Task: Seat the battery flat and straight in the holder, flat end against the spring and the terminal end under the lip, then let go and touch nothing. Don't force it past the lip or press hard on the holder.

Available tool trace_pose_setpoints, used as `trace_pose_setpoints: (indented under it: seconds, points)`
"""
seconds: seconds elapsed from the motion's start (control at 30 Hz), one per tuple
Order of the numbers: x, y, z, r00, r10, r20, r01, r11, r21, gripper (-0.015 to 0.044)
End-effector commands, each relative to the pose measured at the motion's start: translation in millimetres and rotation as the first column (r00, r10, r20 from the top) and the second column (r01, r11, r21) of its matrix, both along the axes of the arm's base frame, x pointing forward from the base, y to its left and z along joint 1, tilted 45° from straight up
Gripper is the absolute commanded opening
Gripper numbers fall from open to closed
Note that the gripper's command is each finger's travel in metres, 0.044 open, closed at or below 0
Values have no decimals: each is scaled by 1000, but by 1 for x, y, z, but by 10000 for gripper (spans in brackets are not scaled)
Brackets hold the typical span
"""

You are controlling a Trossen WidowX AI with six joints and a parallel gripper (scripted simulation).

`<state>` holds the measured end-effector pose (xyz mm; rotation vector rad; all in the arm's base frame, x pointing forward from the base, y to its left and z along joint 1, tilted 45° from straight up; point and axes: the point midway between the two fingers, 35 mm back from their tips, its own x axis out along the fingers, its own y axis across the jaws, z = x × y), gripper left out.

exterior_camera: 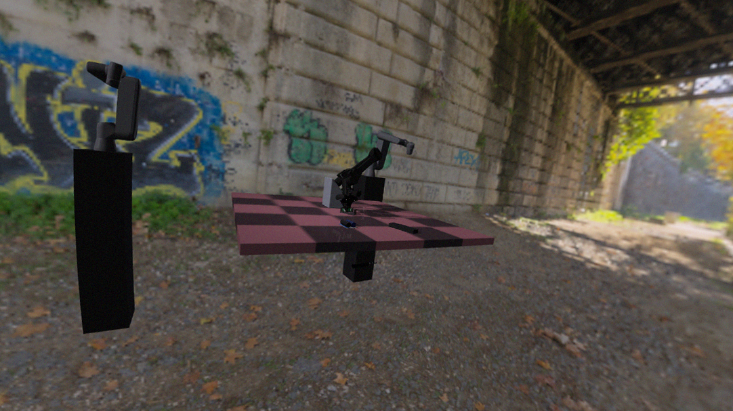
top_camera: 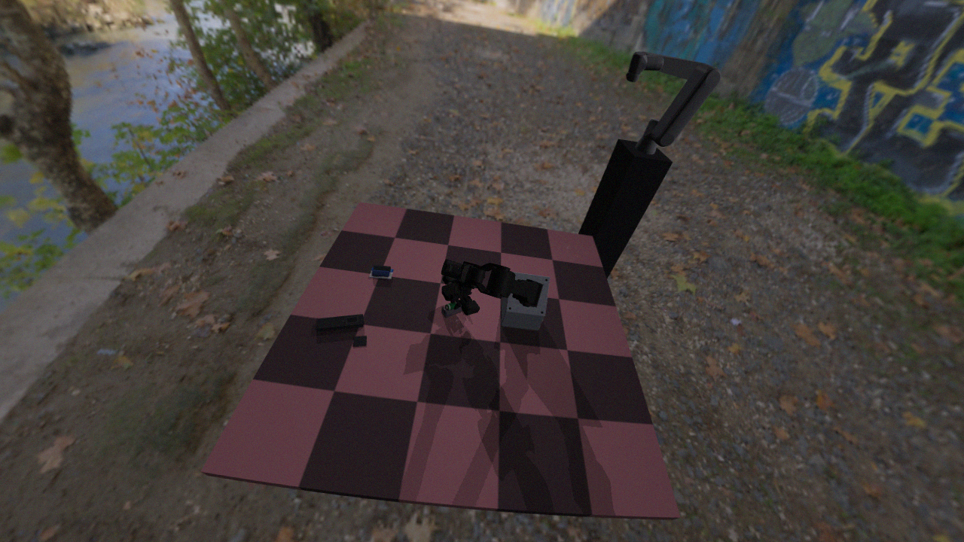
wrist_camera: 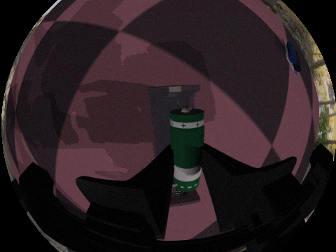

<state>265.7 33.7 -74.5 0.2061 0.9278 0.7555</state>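
A green battery [wrist_camera: 187,150] with white bands is held between the fingers of my gripper [wrist_camera: 186,148] [top_camera: 459,306] [exterior_camera: 348,207], which is shut on it. Its plus terminal points up-image, toward the lip end; its flat end is near the coiled spring [wrist_camera: 178,190]. The grey holder [wrist_camera: 160,105] lies under the battery on the table; its lip end with a pale contact shows beyond the terminal. The battery sits over the holder's right side in the wrist view and looks raised above it. The fingers hide the holder's middle, and the exact height gap cannot be told.
The checkered table [top_camera: 364,445] carries a grey box [top_camera: 524,320] beside the arm. A blue object [top_camera: 381,271] [exterior_camera: 347,223] [wrist_camera: 291,52] lies on a pale base. A long black object [top_camera: 340,322] [exterior_camera: 403,227] and a small dark block [top_camera: 359,341] lie at the left. Other arms stand on black pedestals [top_camera: 623,195] [exterior_camera: 103,237].
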Motion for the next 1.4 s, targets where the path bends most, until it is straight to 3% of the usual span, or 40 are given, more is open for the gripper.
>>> trace_pose_setpoints:
  seconds: [0.0,1.37]
  points:
    - [-1,1,-3,1000,19,-24,-20,999,-31,83]
    - [2,10,4,958,147,-247,-193,966,-173,83]
